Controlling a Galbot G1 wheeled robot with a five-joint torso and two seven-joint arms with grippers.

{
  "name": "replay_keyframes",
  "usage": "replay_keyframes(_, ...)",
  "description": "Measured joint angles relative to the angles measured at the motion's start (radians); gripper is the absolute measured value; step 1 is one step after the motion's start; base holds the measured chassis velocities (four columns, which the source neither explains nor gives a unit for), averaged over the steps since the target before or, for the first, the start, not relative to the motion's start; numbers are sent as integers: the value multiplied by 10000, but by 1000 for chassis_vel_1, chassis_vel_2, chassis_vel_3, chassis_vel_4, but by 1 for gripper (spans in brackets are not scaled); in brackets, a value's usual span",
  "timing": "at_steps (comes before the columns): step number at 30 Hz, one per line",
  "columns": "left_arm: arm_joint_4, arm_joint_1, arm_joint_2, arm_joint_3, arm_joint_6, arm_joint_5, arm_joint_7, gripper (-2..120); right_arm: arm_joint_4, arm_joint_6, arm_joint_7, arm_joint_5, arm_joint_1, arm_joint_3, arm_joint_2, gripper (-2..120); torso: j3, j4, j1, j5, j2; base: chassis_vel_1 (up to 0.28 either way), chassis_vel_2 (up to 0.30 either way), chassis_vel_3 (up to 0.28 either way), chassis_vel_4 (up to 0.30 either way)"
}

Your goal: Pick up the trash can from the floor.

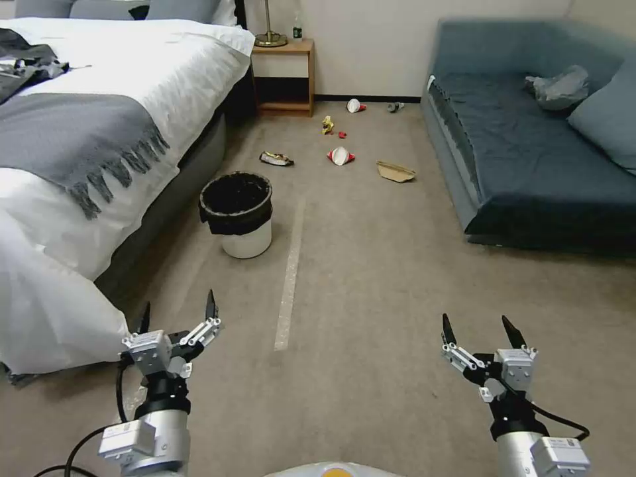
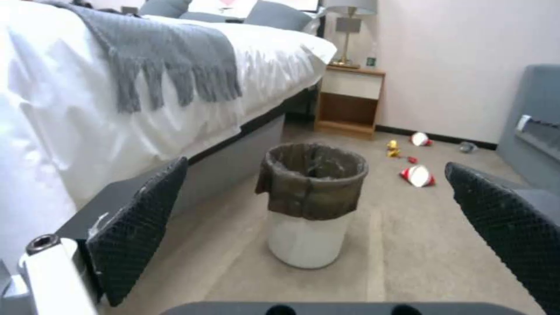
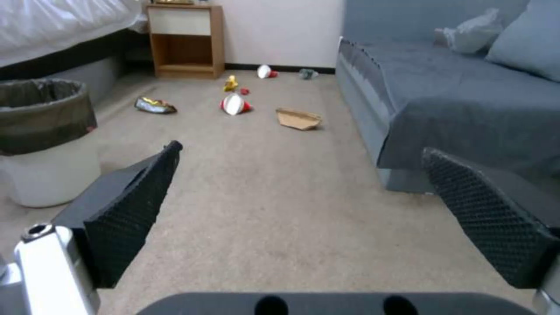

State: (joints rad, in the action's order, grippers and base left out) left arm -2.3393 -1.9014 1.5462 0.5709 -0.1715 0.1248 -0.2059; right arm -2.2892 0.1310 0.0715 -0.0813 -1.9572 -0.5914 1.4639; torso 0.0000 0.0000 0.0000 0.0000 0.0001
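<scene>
From the head camera, the trash can (image 1: 237, 215) stood upright on the floor (image 1: 371, 298), close beside the bed (image 1: 99, 152) and just left of a pale strip of tape (image 1: 289, 275). Its black bag was folded over the rim above the white body. The left gripper (image 1: 177, 311) hung low at the robot's left, fingers spread wide and holding nothing, well short of the can. The right gripper (image 1: 482, 329) was low at the right, equally wide and empty. Beyond the can lay 2 red-and-white paper cups (image 1: 340, 156), and a blue sofa (image 1: 536, 146) ran along the right.

From the left wrist, the trash can (image 2: 312, 203) sat ahead between the 2 spread black fingers (image 2: 137, 232), apart from both. A nightstand (image 2: 350, 101) stood by the wall.

From the right wrist, the trash can (image 3: 43, 140) stood off toward the bed side, and the fingers (image 3: 131, 210) were wide over bare carpet, with the sofa (image 3: 461, 105) alongside.
</scene>
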Motion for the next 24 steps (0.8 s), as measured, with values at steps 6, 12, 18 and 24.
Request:
replay_keyframes(6,1,43,-25,-18,-71,6,-114,100,-71,-171,113,-36,-49,-44,-59,100,0,0,0,0,-1,0,0,0,0)
replay_keyframes(12,57,75,-49,-104,-18,48,-204,100,-187,-179,112,-43,-112,-61,-45,100,0,0,0,0,-1,0,0,0,0)
replay_keyframes(18,101,176,-59,-141,48,70,-208,100,-222,-145,100,-58,-69,-64,-16,100,0,0,0,0,0,0,0,0,0)
replay_keyframes(24,200,224,0,-225,31,72,-120,100,-158,-123,90,-70,-38,-65,5,100,0,0,1,0,0,0,0,0,0)
